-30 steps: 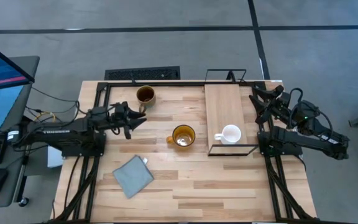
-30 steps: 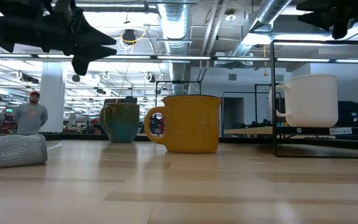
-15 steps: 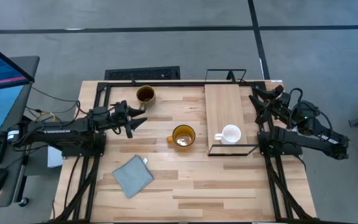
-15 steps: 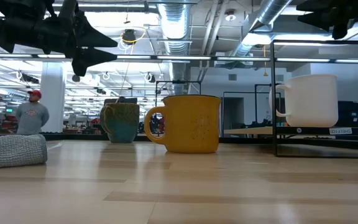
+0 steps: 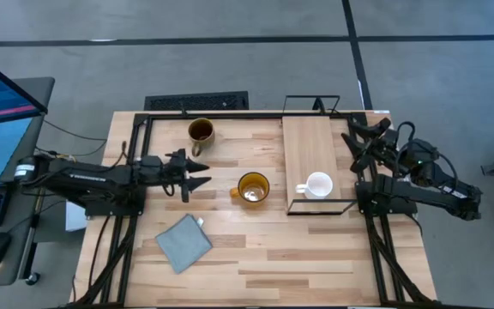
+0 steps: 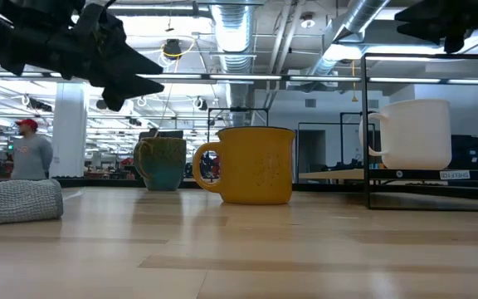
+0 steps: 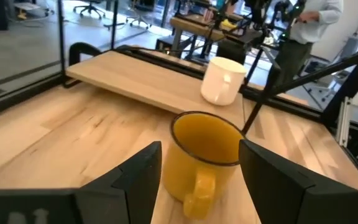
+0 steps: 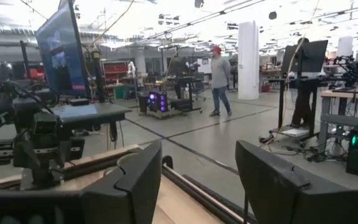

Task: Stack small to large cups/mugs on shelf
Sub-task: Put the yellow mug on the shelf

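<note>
Left fingers (image 7: 201,174) now nearer amber mug (image 7: 205,155)

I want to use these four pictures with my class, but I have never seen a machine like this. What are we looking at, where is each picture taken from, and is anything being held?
It is a robot with two dark arms at a wooden table. One picture looks straight down, one looks level across the tabletop, and two come from cameras on the wrists. The left gripper hangs open in front of the yellow mug and holds nothing. The right gripper waits open near the table's far right corner, also empty. A white mug stands on the shelf. A dark mug and a grey-blue cloth lie on the table.
</note>
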### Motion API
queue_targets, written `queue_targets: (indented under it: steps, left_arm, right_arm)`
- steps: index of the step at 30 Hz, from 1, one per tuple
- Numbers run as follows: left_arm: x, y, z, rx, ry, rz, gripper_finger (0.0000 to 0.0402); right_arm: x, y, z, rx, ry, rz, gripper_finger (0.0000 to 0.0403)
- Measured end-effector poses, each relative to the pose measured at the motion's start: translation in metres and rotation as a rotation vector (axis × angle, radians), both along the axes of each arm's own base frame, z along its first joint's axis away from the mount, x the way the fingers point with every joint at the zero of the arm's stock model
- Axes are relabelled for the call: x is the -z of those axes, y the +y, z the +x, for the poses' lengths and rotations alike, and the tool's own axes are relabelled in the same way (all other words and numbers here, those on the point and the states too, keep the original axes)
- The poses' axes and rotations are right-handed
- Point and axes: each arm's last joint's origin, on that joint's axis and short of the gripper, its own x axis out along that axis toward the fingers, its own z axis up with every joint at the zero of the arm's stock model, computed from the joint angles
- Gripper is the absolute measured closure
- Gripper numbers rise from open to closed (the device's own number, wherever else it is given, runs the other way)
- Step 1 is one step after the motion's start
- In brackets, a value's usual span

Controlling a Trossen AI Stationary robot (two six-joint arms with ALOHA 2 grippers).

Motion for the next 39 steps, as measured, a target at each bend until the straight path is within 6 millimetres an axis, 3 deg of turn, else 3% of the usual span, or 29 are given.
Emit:
queue_targets:
  steps: [8, 18, 24, 32, 39]
  left_arm:
    - [0.008, -0.004, 0.021, 0.022, -0.071, -0.056, 0.0196]
    - [0.014, -0.009, 0.064, 0.078, 0.08, 0.001, 0.0196]
    - [0.025, -0.008, 0.085, 0.069, 0.153, -0.067, 0.0196]
    - [0.03, -0.009, 0.092, 0.073, 0.16, -0.221, 0.0196]
    - [0.033, -0.01, 0.091, 0.106, 0.2, -0.199, 0.0196]
  right_arm:
    - [0.002, 0.0, 0.0, 0.0, 0.018, 0.005, 0.0177]
    - [0.003, 0.0, 0.0, 0.0, 0.029, 0.009, 0.0177]
    - [0.003, 0.0, 0.0, 0.0, 0.028, 0.008, 0.0177]
    - [0.003, 0.0, 0.0, 0.0, 0.028, 0.008, 0.0177]
    - [0.003, 0.0, 0.0, 0.0, 0.028, 0.008, 0.0177]
